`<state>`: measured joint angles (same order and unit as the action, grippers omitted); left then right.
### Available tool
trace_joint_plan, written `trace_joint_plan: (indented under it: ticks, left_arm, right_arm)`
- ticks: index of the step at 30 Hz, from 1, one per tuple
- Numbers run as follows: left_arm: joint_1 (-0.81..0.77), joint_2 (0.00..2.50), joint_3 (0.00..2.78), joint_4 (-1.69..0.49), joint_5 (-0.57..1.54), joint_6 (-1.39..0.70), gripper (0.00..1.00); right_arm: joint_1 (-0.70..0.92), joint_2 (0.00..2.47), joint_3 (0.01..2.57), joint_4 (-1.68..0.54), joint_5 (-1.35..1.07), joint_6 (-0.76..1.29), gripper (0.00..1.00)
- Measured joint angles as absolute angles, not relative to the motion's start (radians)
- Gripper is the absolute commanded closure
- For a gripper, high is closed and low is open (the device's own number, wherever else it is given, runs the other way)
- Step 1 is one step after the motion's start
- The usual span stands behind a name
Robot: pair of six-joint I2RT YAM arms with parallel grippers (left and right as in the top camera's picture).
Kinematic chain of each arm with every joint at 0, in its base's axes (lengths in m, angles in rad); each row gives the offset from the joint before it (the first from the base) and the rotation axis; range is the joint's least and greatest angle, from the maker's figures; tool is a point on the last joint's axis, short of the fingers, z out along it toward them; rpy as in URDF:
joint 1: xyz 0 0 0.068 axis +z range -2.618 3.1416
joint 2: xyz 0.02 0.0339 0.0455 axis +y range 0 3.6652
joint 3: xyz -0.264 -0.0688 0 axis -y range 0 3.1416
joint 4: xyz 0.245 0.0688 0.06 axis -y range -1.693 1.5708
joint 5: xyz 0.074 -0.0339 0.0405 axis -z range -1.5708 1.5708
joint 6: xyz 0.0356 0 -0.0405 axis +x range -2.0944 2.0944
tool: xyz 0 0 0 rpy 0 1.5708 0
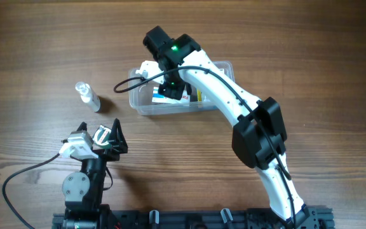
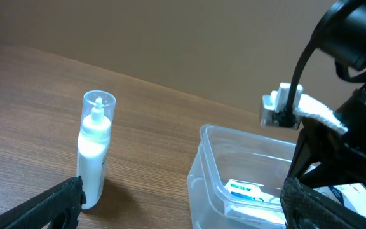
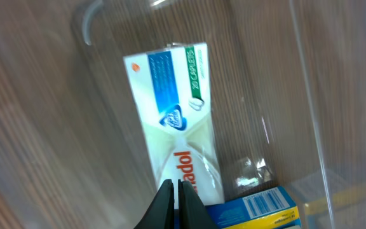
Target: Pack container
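Note:
The container [image 1: 146, 107] is a clear plastic tub at the table's middle back. A white box [image 3: 176, 121] with orange and blue print lies inside it, with a blue and yellow box [image 3: 259, 210] beside it. My right gripper [image 3: 177, 191] is shut with nothing between its fingers, its tips just above the white box inside the tub [image 3: 310, 95]. From overhead, the right gripper [image 1: 168, 86] reaches down into the tub's left half. My left gripper [image 1: 107, 137] stands open near the front, facing the tub [image 2: 234, 172], and holds nothing.
A small clear-capped white bottle [image 1: 88, 95] stands upright on the wood left of the tub; it appears as the bottle [image 2: 94, 152] in the left wrist view. The right arm [image 1: 253, 121] stretches over the tub's right side. A black cable [image 1: 129, 83] loops by the tub's left end.

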<state>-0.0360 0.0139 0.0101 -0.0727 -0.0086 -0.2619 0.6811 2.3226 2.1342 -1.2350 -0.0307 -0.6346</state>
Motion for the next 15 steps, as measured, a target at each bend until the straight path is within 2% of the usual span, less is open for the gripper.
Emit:
trace_joint_plan:
  ticks: [15]
  left_arm:
    - [-0.036,0.014,0.010,-0.073,-0.009,-0.262,0.00]
  right_arm:
    - [0.671,2.383,2.134,-1.246,-0.120,-0.793,0.96]
